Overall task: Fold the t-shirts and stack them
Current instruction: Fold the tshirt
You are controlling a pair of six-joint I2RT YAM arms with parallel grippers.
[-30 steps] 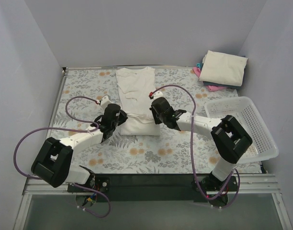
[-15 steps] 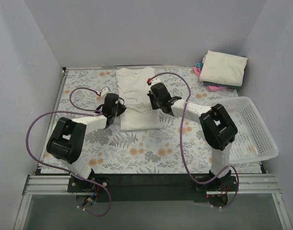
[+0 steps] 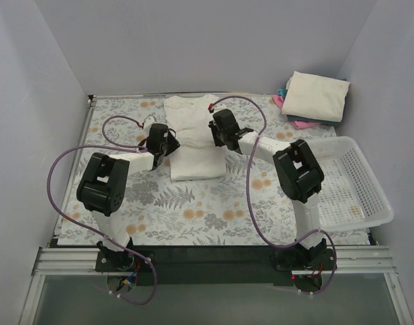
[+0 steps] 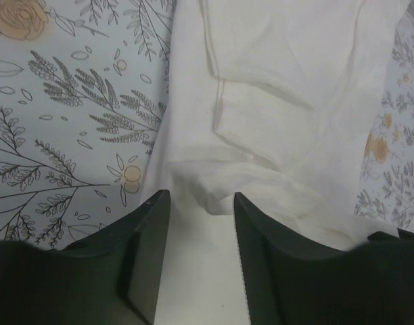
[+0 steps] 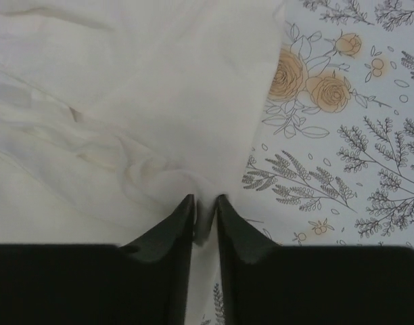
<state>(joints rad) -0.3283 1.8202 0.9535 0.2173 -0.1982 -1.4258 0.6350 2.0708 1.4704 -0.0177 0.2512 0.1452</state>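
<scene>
Left gripper (image 4: 199, 200) stands slightly open, its jaws astride a ridge of the cream t-shirt (image 4: 288, 101). Right gripper (image 5: 205, 201), nearly closed, pinches the same shirt's edge.

I see a cream t-shirt (image 3: 193, 139) lying flat on the far middle of the worktop (image 3: 193, 217), collar away from me, folded to a long narrow panel and wrinkled across its middle. In the far right corner, a folded cream shirt (image 3: 316, 96) tops a pink one (image 3: 304, 124).
</scene>
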